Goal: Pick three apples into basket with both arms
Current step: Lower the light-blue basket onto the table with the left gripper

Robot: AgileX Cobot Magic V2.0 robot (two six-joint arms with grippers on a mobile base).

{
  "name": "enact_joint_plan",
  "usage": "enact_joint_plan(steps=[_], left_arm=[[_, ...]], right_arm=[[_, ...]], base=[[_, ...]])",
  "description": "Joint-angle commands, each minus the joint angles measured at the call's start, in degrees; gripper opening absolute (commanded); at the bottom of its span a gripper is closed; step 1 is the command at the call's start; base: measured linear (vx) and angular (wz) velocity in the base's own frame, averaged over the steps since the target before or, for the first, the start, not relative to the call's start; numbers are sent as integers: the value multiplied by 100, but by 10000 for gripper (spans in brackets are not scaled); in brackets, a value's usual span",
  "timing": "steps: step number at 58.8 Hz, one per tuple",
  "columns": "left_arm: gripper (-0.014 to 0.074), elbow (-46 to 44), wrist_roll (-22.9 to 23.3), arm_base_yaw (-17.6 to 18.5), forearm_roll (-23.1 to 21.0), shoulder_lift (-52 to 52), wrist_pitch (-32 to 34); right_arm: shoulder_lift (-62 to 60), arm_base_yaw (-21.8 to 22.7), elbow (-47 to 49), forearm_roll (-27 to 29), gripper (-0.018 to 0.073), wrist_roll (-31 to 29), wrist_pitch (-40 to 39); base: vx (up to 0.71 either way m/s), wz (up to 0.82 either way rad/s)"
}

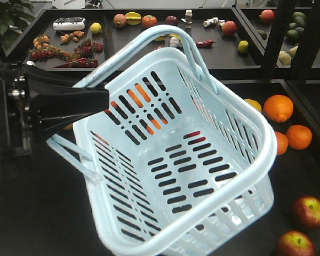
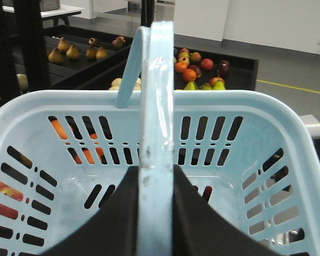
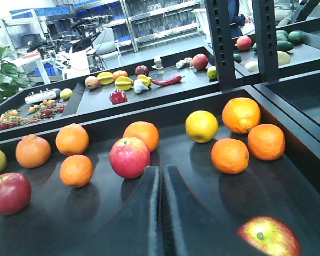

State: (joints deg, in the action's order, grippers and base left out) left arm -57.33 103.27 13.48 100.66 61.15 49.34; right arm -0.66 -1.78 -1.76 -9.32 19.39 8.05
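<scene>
L claw [image 1: 104, 100], black, is clamped on the hoop handle [image 2: 156, 160] of the pale blue slotted plastic rectangular basket [image 1: 256, 128]. In L wrist view the handle runs straight up betw. the two black fingers [image 2: 112, 224], touching both. The basket hangs tilted above the dark counter [image 1: 32, 213], open side toward the front cam, the handle's far arm up at the back.

R claw [image 3: 162, 213]: fingers almost together, only a thin slit, nothing in it, low over the counter. A dark red round apple [image 3: 8, 193] lies well off to its left at the frame edge. A pink-red apple [image 3: 129, 157] sits just ahead of the tips, slightly left. A red-yellow apple [image 3: 269, 237] is near, to the right. Round oranges [image 3: 230, 155] lie further ahead.

Front view: a dark red apple w/ yellowish patches [image 1: 309, 212] and a second such apple [image 1: 295, 245] sit on the counter right of the basket, apart from it.

White device [image 1: 69, 23] on the rear counter: markings too small to read.
</scene>
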Motion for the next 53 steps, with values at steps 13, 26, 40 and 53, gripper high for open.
enact_joint_plan(steps=[13, 26, 40, 53], left_arm=[[-6, -971, -420, 39, 111, 1163, 101], [-6, -2319, -439, 39, 123, 2604, 848], [-6, -3112, -439, 39, 123, 4023, 1223], [-2, -3217, -439, 39, 123, 4740, 1426]], right_arm=[[-68, 35, -62, -83, -5, -53, -413], [-68, 35, -62, -83, -5, -53, -413], [-68, 35, -62, -83, -5, -53, -413], [-68, 35, -62, -83, -5, -53, -413]], base=[[0, 0], [0, 0], [0, 0], [0, 0]])
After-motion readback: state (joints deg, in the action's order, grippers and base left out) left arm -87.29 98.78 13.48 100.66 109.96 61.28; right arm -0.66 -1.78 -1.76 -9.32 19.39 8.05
